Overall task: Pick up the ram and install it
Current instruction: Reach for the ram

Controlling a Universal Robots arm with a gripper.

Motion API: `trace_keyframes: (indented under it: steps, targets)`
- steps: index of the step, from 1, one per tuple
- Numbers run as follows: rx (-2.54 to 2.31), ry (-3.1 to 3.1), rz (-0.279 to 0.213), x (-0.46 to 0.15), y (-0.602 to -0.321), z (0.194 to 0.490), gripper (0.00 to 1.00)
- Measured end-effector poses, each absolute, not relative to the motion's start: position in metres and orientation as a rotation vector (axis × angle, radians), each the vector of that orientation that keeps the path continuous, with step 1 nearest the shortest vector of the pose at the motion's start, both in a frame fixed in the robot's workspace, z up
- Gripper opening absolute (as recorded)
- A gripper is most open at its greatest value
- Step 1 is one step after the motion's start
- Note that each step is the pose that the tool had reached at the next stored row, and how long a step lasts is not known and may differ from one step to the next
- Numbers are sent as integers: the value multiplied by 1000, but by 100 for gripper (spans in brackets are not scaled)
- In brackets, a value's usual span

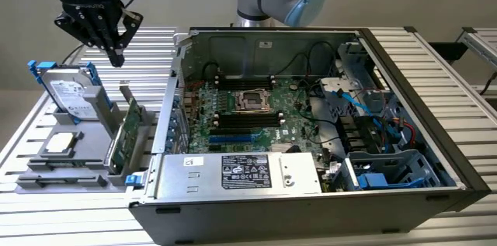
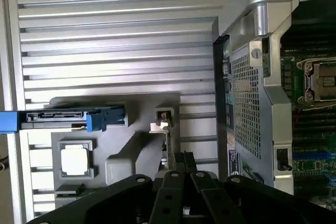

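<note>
Far over on the exterior view's left, the grey holder [image 1: 85, 147] sits on the slatted table [image 1: 62, 223] with its parts parked in it: the silver hard drive [image 1: 70, 92] on its blue rails, a square processor chip [image 1: 62, 143] lying flat, and, seen from the wrist view, a thin dark-green edge [image 2: 71, 191] in the holder's end slot beyond the chip. I take that to be the ram, though it is too slim to be sure of. Just to the right and well above all this hangs the tool [image 1: 116, 60], fingers pressed together, gripping nothing, apart from every part below. Next along, the wide green expansion card [image 1: 128, 132] with its metal bracket stands upright at the holder's edge, untouched. Then comes the open computer case [image 1: 174, 83], lying on its side, motherboard [image 1: 233, 112] exposed, and the long black memory slots [image 1: 248, 119] flank the processor socket; I can make out no green strip seated in them. So, by my reading, the job is at its very start: nothing picked up, nothing installed, with both the grasp and the seating left to do.
</note>
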State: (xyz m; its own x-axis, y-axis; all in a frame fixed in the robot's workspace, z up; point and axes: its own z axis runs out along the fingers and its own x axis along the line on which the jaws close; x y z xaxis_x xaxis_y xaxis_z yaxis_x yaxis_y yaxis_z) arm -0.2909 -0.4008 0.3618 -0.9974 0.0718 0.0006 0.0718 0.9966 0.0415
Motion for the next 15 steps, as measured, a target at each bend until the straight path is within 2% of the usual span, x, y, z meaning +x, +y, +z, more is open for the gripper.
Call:
trace_keyframes:
  steps: [15]
  targets:
    - [113, 3139, 71, -350, -433, 361, 11]
